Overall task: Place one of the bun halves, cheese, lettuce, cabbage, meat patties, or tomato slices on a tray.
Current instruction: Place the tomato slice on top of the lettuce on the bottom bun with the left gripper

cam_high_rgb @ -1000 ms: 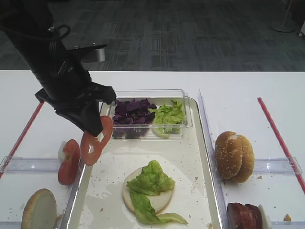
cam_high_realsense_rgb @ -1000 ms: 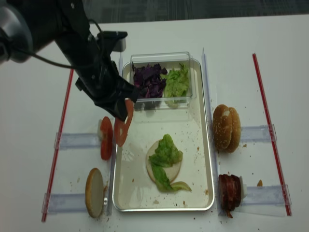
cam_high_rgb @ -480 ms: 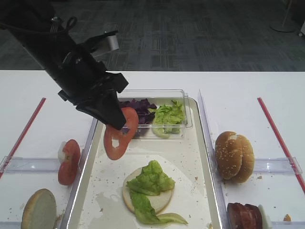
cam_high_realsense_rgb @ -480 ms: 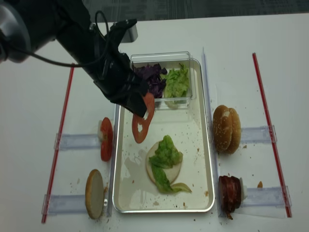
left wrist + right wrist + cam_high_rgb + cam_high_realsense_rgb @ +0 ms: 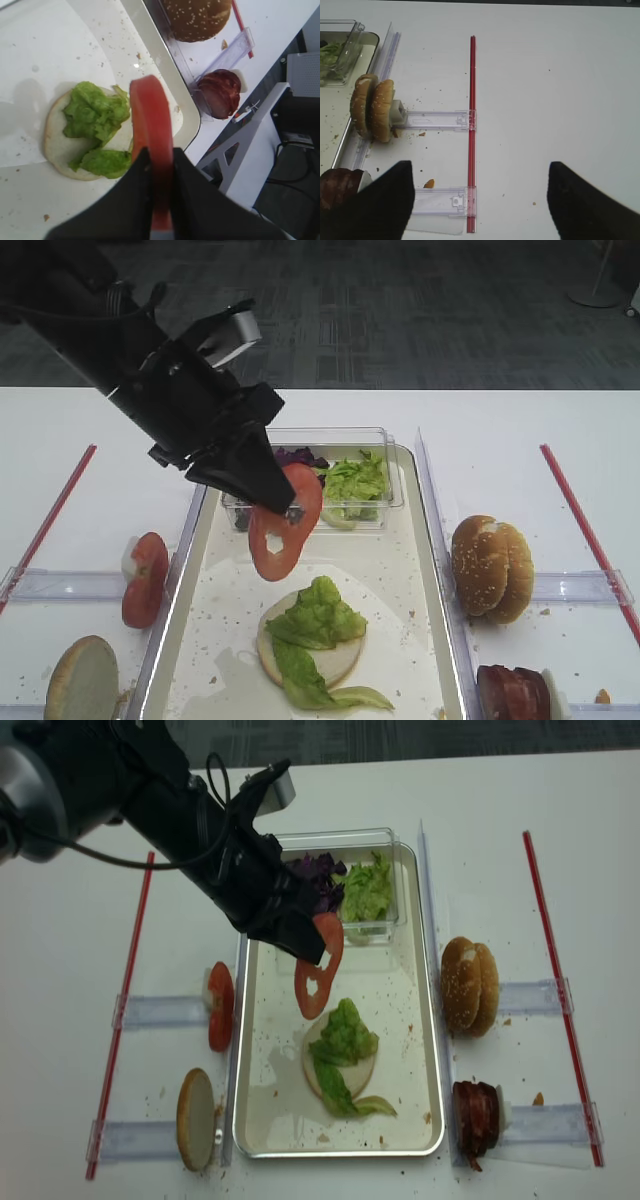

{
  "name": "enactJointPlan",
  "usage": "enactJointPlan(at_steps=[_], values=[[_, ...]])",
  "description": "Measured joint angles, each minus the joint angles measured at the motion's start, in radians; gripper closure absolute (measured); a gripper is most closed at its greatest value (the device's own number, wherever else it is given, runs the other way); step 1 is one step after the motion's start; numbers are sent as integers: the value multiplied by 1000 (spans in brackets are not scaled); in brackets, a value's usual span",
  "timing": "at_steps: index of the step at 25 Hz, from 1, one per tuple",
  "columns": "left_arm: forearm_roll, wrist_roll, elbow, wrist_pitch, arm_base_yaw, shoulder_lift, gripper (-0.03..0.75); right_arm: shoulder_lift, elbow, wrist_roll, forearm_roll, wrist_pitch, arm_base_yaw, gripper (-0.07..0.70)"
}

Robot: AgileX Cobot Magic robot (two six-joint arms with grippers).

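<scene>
The left arm (image 5: 150, 370) is made of rigid black links and joints with a thin black cable looping over it and a small silver-grey box mounted on top, tapering to flat black wedge-shaped fingers (image 5: 195, 210)

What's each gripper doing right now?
Left gripper: shut on a tomato slice, held above the tray.
Right gripper: open, holding nothing.
</scene>
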State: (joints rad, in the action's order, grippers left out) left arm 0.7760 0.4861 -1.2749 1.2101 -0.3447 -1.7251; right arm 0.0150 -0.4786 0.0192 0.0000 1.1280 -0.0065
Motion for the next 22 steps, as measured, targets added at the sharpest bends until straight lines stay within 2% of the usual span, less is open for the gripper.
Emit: enactJointPlan(at_steps=[15,22], values=[[216,80,185,-16,0,0,670,0,0,2,0,0,0,61],[363,187,294,-26,0,0,671,0,0,2,0,0,0,61]])
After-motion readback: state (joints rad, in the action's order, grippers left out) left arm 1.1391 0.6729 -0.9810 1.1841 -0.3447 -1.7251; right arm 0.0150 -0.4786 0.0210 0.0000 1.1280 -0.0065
